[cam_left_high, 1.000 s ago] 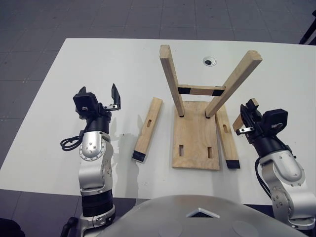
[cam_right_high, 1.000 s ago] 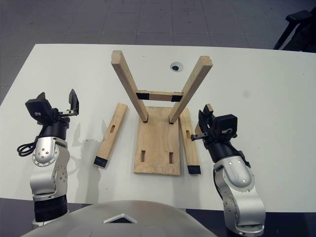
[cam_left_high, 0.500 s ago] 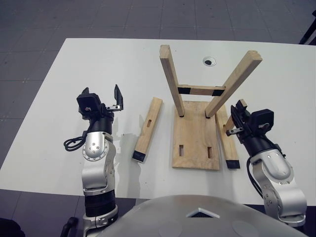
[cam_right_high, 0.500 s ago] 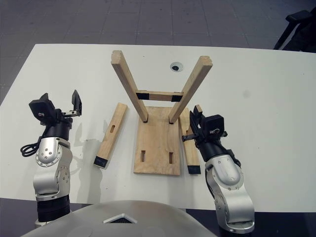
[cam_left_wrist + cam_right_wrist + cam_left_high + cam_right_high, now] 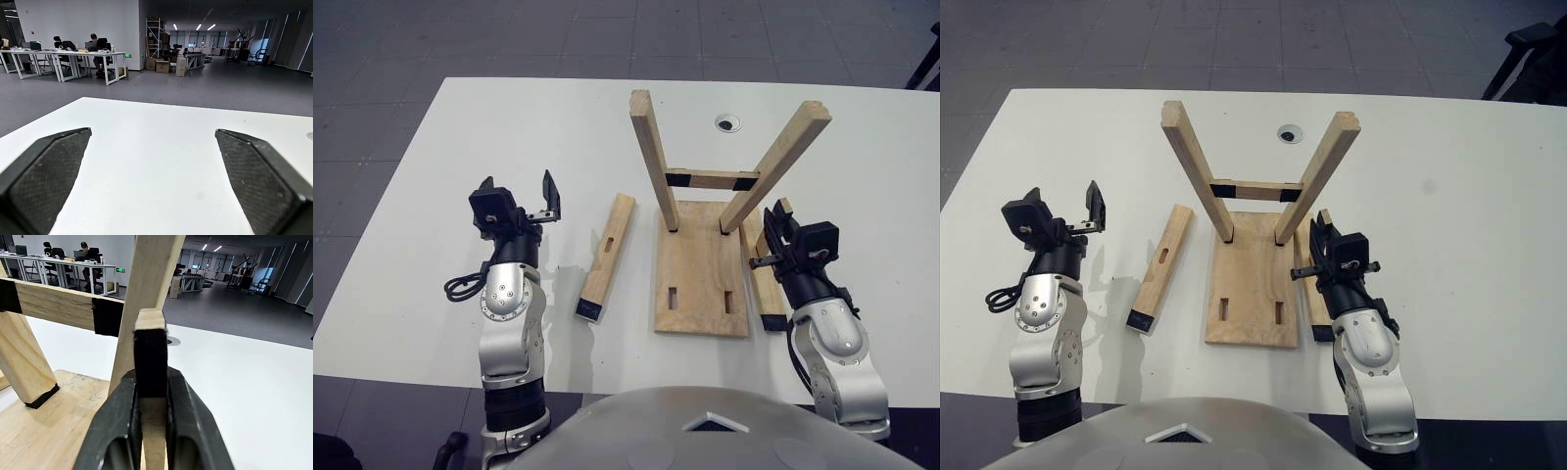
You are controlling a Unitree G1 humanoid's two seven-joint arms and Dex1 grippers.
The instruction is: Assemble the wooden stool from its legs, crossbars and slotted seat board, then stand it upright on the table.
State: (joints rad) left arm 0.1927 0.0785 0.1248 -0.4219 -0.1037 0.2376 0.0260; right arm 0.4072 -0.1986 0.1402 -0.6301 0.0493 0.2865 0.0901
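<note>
Got the left pincer spread wide above the table, loose leg lying flat just to its right. Further right, seat board with two legs and a crossbar standing on it. Right pincer clamped on a short wood bar beside the board's edge, another leg flat underneath.

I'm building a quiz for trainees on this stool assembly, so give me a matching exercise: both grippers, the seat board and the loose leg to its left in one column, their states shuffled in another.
Things:
1. left gripper
2. right gripper
3. seat board
4. loose leg

States:
A. lies flat, with two upright legs standing in it
B. open, holding nothing
C. lies flat on the table, slot facing up
D. shut on a wooden bar

Pairs: 1-B, 2-D, 3-A, 4-C
</note>
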